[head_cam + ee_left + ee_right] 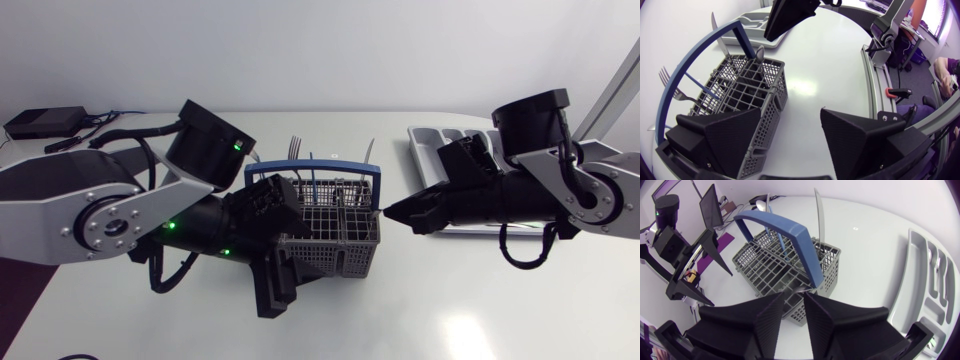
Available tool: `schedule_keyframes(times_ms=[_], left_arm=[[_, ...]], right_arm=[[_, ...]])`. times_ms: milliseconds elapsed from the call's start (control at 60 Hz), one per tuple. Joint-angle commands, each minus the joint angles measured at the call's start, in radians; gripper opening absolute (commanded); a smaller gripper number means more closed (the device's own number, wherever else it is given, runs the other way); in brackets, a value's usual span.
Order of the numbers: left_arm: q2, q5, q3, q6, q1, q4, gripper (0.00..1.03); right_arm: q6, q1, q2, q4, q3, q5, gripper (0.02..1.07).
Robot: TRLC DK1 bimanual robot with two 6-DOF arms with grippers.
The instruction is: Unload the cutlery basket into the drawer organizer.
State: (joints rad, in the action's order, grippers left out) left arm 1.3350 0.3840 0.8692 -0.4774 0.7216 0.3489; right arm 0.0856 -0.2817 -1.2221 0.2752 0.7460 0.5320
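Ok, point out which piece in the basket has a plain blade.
The knife: plain blade at the basket's corner toward the organizer; the fork shows tines.

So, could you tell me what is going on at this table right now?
Two robot arms are at a grey cutlery basket in the middle of the table. The left hand is open beside one corner of it, and the right hand sits at the opposite side. Forks and other cutlery stand in the basket. The drawer organizer lies behind the right arm.
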Motion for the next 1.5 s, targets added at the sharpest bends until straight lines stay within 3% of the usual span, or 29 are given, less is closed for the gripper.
schedule_keyframes(times_ms=[0, 250, 467, 733, 917, 1033, 1100, 1217, 1233, 1383, 1483], left_arm=[[-0.013, -0.008, -0.019, 0.014, 0.012, -0.005, 0.97], [0.004, -0.022, 0.027, 0.019, 0.016, -0.004, 0.97], [0.092, -0.109, 0.109, 0.036, 0.095, -0.004, 0.96], [0.118, -0.112, 0.136, 0.033, 0.095, -0.005, 0.96], [0.109, -0.112, 0.131, 0.034, 0.091, -0.004, 0.97], [0.096, -0.112, 0.117, 0.033, 0.085, -0.002, 0.96], [0.089, -0.112, 0.108, 0.031, 0.084, -0.002, 0.96], [0.082, -0.112, 0.103, 0.031, 0.084, -0.004, 0.96], [0.081, -0.112, 0.102, 0.031, 0.084, -0.002, 0.97], [0.066, -0.112, 0.086, 0.033, 0.084, -0.002, 0.96], [0.055, -0.112, 0.077, 0.033, 0.082, -0.002, 0.96]], right_arm=[[-0.02, 0.01, -0.002, 0.028, 0.004, 0.014, 0.39], [-0.033, 0.012, -0.024, 0.07, 0.042, 0.011, 0.42], [-0.044, 0.018, -0.028, 0.085, 0.052, 0.002, 0.44], [-0.081, 0.013, -0.094, 0.222, 0.136, 0.014, 0.44], [-0.084, 0.013, -0.08, 0.246, 0.156, 0.016, 0.44], [-0.09, -0.011, -0.024, 0.239, 0.15, -0.035, 0.63], [-0.081, -0.059, 0.021, 0.214, 0.13, -0.098, 0.81], [-0.086, -0.066, 0.042, 0.208, 0.127, -0.129, 0.96], [-0.089, -0.068, 0.042, 0.208, 0.128, -0.148, 1.03], [-0.096, -0.077, 0.084, 0.219, 0.139, -0.191, 1.03], [-0.124, -0.123, 0.119, 0.233, 0.147, -0.313, 1.03]])
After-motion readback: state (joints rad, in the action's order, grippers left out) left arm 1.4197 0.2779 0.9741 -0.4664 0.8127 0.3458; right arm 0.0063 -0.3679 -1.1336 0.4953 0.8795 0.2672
